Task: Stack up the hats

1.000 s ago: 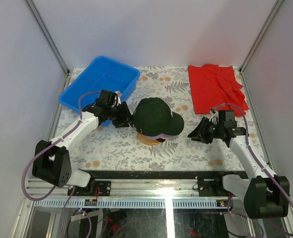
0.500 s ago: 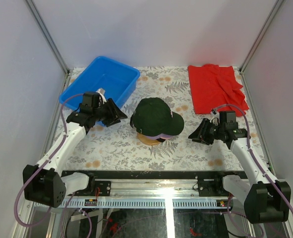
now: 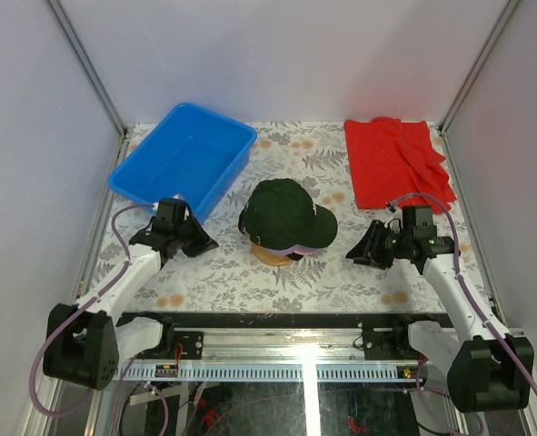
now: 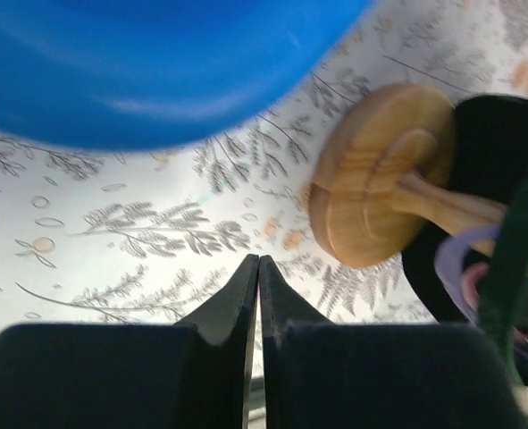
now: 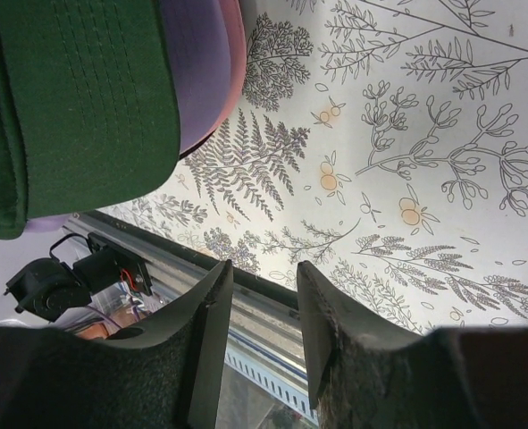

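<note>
Left end effector (image 4: pixel 258 264) hovers low over the table (image 3: pixel 341 283) with its fingers pressed together on nothing. It sits just beside the blue bin's (image 3: pixel 191 159) near corner and apart from the hats. The right end effector (image 5: pixel 264 273) hangs with a narrow gap between its fingers, also holding nothing, well clear on the far side of the pile. Between them the hats (image 3: pixel 284 214) sit heaped on a round wooden stand (image 4: pixel 380 179). The dark green cap is on top, with lavender (image 5: pixel 201 71) and pink (image 5: pixel 235 54) brims peeping out beneath; a fourth cannot be made out for certain. No loose cap shows on the table, so stacking looks finished or nearly so. The next move probably calls for opening the left fingers again without brushing the pile. Farthest back lies a red cloth (image 3: pixel 395 163).
</note>
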{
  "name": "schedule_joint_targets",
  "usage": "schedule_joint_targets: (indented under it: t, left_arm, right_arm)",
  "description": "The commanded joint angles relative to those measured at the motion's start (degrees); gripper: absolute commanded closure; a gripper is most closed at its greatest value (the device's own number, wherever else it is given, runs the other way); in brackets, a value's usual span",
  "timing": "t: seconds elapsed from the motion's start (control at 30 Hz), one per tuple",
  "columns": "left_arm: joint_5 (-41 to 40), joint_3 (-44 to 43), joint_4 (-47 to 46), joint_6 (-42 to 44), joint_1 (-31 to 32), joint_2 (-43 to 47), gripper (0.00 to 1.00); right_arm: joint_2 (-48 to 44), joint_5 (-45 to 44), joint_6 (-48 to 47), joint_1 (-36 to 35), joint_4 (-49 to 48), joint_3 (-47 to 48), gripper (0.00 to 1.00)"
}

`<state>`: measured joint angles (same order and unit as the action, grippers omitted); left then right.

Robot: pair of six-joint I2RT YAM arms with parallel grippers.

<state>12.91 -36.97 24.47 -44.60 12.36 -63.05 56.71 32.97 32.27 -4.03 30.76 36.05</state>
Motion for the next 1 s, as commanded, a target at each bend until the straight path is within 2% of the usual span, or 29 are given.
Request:
schedule_joint_targets:
  t: [0.0, 0.2, 0.37, 0.73, 0.97]
  left_arm:
    - [-8.4, -0.8, -13.3, 1.0, -0.5, -3.6, 1.00]
    - [-15.8, -6.7, -20.4, 3.8, -2.6, -15.9, 1.00]
    - [-20.4, -17.8, -15.8, 4.7, -7.2, -28.6, 1.00]
    - [-21.9, -47.7, -5.2, 12.3, -21.9, -49.1, 1.00]
    - [-20.0, -57.6, -4.0, 16.6, -27.6, -56.2, 1.00]
  right_arm:
    - [-1.8, 0.0, -1.7, -0.4, 2.4, 1.0, 0.58]
    - [-3.3, -0.9, -2.8, -0.3, 4.8, -0.9, 0.58]
    - [-3.9, -1.5, -2.3, -0.3, 5.6, -1.2, 0.58]
    - [-1.8, -3.0, -0.1, -0.2, 5.7, 2.0, 0.58]
    - [1.4, -2.9, 2.5, -0.2, 2.6, 3.0, 0.58]
